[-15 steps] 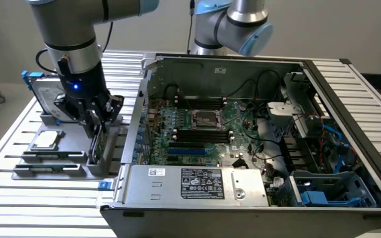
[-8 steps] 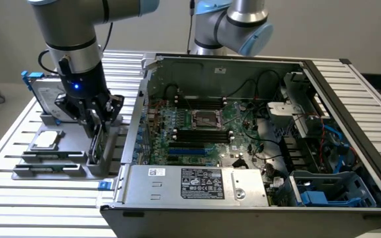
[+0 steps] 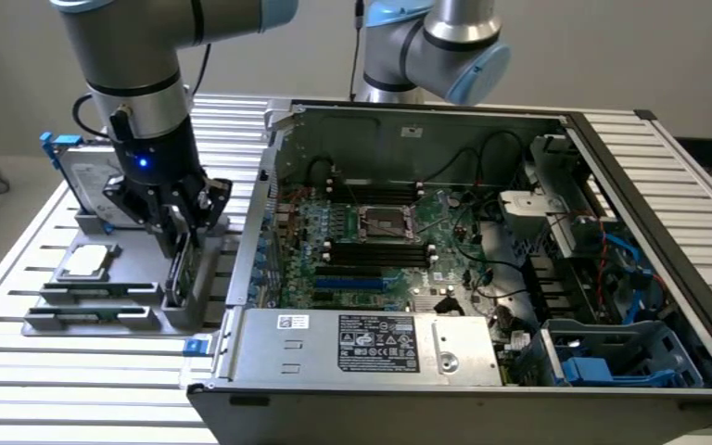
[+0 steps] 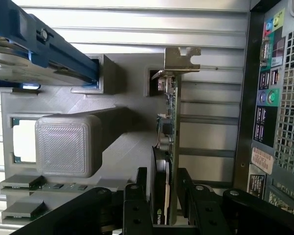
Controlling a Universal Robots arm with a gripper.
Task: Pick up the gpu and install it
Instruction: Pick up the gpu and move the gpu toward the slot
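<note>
Robotics lab, laid out as a cell for assembling computers. Below the fingers (image 4: 135,205), a grey printed fixture (image 4: 63,147) with slots for loose parts, set on a slatted aluminium table (image 3: 71,389). Just beside the fingers, an open computer case (image 3: 653,185) on its side, motherboard (image 3: 381,241) and power-supply box (image 3: 369,343) bared. Near the fingers, on the same fixture, a hard drive in a blue frame (image 3: 81,171). Well apart from the fingers, beyond the case, a second robot arm (image 3: 437,46) against a plain grey wall (image 3: 578,46).
</note>
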